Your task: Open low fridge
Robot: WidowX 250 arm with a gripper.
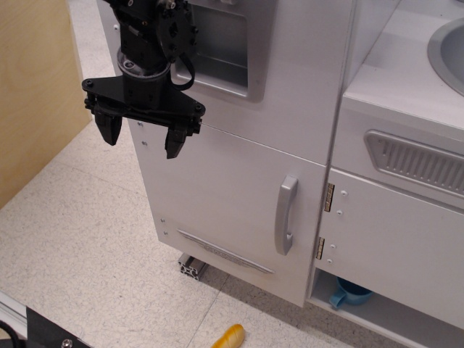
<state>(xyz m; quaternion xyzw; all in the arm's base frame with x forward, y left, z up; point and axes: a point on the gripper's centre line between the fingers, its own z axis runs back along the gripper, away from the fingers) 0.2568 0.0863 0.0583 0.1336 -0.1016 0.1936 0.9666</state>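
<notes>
The low fridge [225, 196] is a flat white door panel in the lower middle of the view. It looks shut. Its curved silver vertical handle [286, 214] is near the door's right edge, and a thin silver strip [225, 251] runs along the bottom. My black gripper [142, 138] hangs open and empty in front of the door's upper left corner, well left of and above the handle.
A white panel with a recessed grey dispenser [217, 51] sits above the door. A smaller white cabinet door with brass hinges [395, 235] is to the right, a blue cup [351, 293] beneath it. A wooden board [32, 94] stands at left. A yellow object [228, 338] lies on the floor.
</notes>
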